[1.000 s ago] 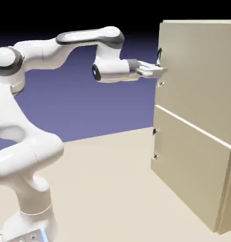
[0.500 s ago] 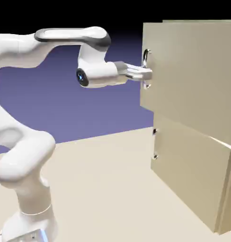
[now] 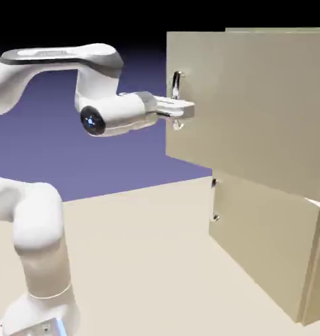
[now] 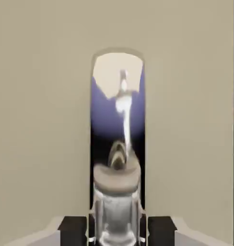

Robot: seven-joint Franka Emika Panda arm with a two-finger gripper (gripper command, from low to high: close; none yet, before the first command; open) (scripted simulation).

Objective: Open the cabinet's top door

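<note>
The tall beige cabinet (image 3: 307, 262) stands at the exterior view's right. Its top door (image 3: 254, 111) hangs swung out toward the arm, its handle edge well clear of the cabinet front. My gripper (image 3: 182, 110) is shut on the door's small metallic bar handle (image 3: 178, 84), gripping its lower part. In the hand view the shiny handle (image 4: 120, 144) fills the middle against the beige door panel (image 4: 42, 120), and my two dark fingertips (image 4: 73, 229) sit either side of it at the bottom. The lower door (image 3: 261, 243) stays closed.
The beige tabletop (image 3: 143, 262) stretches between the arm's base and the cabinet. The lower door's small handle (image 3: 215, 200) sits at its left edge. The white arm (image 3: 38, 216) rises at the exterior view's left.
My gripper has pulled back toward the exterior view's left, keeping hold of the handle. The top door has swung further out from the cabinet with it.
</note>
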